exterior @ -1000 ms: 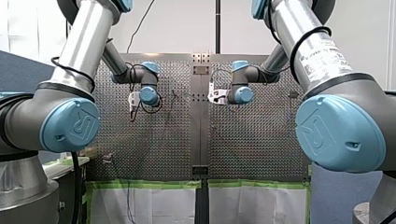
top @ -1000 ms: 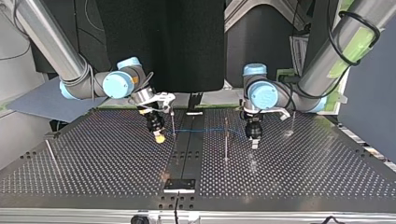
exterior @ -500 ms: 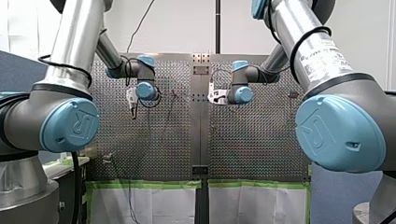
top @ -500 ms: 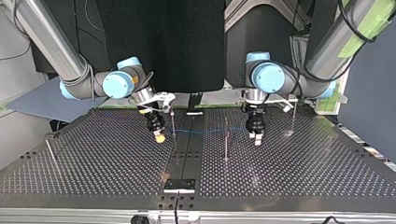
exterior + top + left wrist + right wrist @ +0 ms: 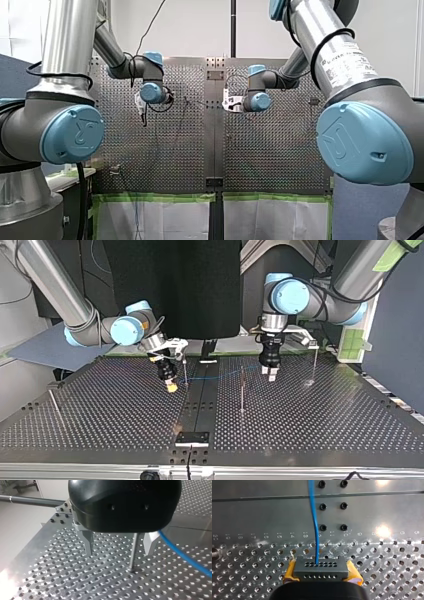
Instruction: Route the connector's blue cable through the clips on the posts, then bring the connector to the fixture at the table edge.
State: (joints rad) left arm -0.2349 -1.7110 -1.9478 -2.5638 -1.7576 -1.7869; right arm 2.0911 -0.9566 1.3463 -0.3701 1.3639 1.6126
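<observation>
My right gripper (image 5: 322, 574) is shut on the grey connector (image 5: 321, 566), its yellow pads (image 5: 290, 573) on both sides of the block. The blue cable (image 5: 314, 522) runs straight ahead from the connector. In the top view it (image 5: 220, 376) stretches from my right gripper (image 5: 171, 386) past a post (image 5: 184, 371) toward my left gripper (image 5: 269, 372). My left gripper (image 5: 119, 545) is open above the table. A thin post (image 5: 133, 552) shows between its metal fingers (image 5: 88, 542), touching neither, and the cable (image 5: 183, 556) passes just outside one finger. The dark fixture (image 5: 192, 438) sits at the table's near edge.
More thin posts stand on the perforated table (image 5: 325, 420): one in the middle (image 5: 242, 390), one at the top view's right (image 5: 315, 365) and one leaning at its left (image 5: 54, 402). A dark seam strip (image 5: 200, 395) runs down the table's centre.
My left gripper has risen and drawn back toward the table's far side in the top view. The cable near it lifted a little. My right arm has not moved.
</observation>
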